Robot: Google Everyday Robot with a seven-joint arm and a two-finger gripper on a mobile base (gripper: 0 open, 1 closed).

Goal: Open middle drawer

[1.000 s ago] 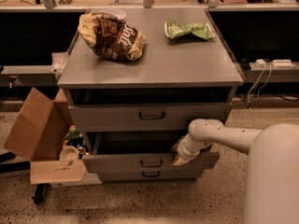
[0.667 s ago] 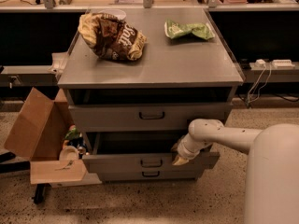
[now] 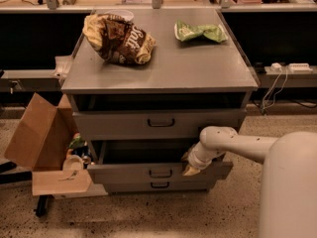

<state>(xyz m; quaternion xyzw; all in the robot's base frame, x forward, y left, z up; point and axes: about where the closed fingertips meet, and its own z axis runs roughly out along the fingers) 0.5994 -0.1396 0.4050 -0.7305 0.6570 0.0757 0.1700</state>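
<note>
The grey cabinet (image 3: 158,71) has three drawers. The middle drawer (image 3: 124,173) is pulled out a little, with its small dark handle (image 3: 161,172) at the centre and a dark gap above its front panel. My gripper (image 3: 190,169) is at the top edge of that panel, just right of the handle and touching or nearly touching it. My white arm (image 3: 233,144) reaches in from the right. The taller top drawer (image 3: 158,124) also stands slightly out. The narrow bottom drawer (image 3: 159,185) sits below.
A brown snack bag (image 3: 119,37) and a green snack bag (image 3: 200,31) lie on the cabinet top. An open cardboard box (image 3: 37,138) with small items stands to the cabinet's left. A power strip (image 3: 287,67) and cables are at the right. My white body (image 3: 292,192) fills the lower right.
</note>
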